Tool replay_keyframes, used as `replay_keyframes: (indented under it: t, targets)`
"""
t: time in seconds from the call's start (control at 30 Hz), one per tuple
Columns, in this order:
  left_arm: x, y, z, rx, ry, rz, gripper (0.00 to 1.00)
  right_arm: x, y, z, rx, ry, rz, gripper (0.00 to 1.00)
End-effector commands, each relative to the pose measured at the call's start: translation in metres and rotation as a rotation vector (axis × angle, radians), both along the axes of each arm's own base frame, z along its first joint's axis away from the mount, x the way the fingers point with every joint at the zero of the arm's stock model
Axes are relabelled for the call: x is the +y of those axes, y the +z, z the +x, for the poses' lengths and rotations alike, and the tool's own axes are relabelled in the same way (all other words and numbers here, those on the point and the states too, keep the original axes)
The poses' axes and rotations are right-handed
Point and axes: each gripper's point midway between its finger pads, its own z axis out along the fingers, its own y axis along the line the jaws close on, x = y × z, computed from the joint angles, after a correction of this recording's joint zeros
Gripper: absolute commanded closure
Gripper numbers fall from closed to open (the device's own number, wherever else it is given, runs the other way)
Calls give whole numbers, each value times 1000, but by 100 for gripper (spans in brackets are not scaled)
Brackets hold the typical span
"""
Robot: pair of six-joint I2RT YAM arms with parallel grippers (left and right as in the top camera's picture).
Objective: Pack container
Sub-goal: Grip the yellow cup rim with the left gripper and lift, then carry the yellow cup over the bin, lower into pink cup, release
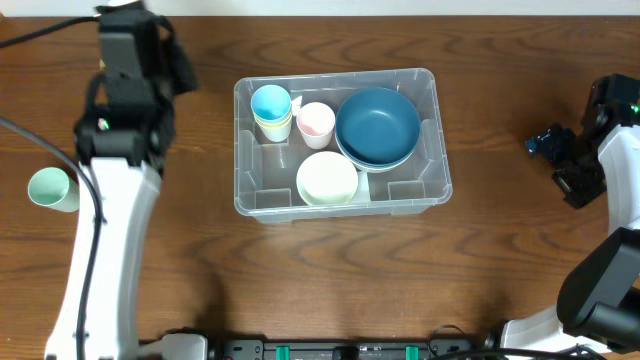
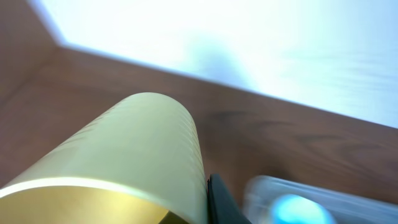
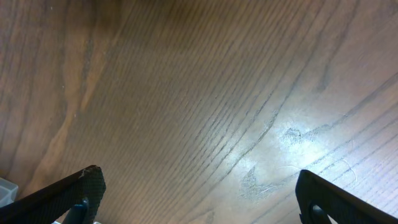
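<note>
The clear container (image 1: 437, 150) sits mid-way along the table (image 1: 300, 280), long axis left to right, its pale label (image 1: 297, 103) too small to read. It holds one cup stack (image 1: 271, 105) topped blue, one pink cup (image 1: 315, 120), stacked blue bowls (image 1: 377, 125) and one pale bowl (image 1: 327, 177). One mint cup (image 1: 50, 188) lies near the left edge. The left gripper (image 2: 216, 194) is clamped on a yellow cup (image 2: 112, 155). The right gripper (image 3: 199, 193) gapes wide, holding nothing.

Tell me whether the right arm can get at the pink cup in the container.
Probably yes: the right gripper is open and empty, and the container has no lid. But the pink cup stands tight between the cup stack and the blue bowls, so finger room looks slim.
</note>
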Motion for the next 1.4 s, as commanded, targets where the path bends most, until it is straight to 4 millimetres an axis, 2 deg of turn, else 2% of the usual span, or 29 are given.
replay_keyframes:
  t: [0.0, 0.1, 0.2, 0.27, 0.47, 0.6, 0.77, 0.9, 1.07, 1.23, 1.27, 1.37]
  targets:
    - [-56, 5, -5, -7, -168, -33, 94, -2, 2, 1, -5, -17, -4, 1]
    - [-94, -3, -7, 17, -260, -28, 94, -2, 2, 1, -5, -17, -4, 1]
    - [-127, -26, -6, 74, -330, -17, 94, -2, 2, 1, -5, -17, -4, 1]
    - [-149, -50, -6, 136, -375, 0, 94, -2, 2, 1, -5, -17, -4, 1]
    - [-196, -110, -9, 279, -513, 102, 94, -2, 2, 1, -5, -17, -4, 1]
    - [-218, -132, -14, 325, -570, 138, 94, -2, 1, 1, -5, -17, -4, 1]
    - [-230, -146, -19, 354, -620, 179, 94, -2, 1, 1, -5, -17, -4, 1]
    - [-229, -157, -20, 389, -622, 192, 94, -2, 2, 1, -5, -16, -4, 1]
    - [-228, -182, -20, 450, -637, 230, 94, -2, 2, 1, -5, -17, -4, 1]
    - [-228, -193, -19, 473, -637, 236, 94, -2, 2, 1, -5, -17, -4, 1]
    - [-228, -193, -19, 473, -636, 238, 87, -2, 2, 1, -5, -16, -4, 1]
    - [-226, -192, -16, 465, -625, 248, 51, -2, 1, 1, -5, -17, -4, 1]
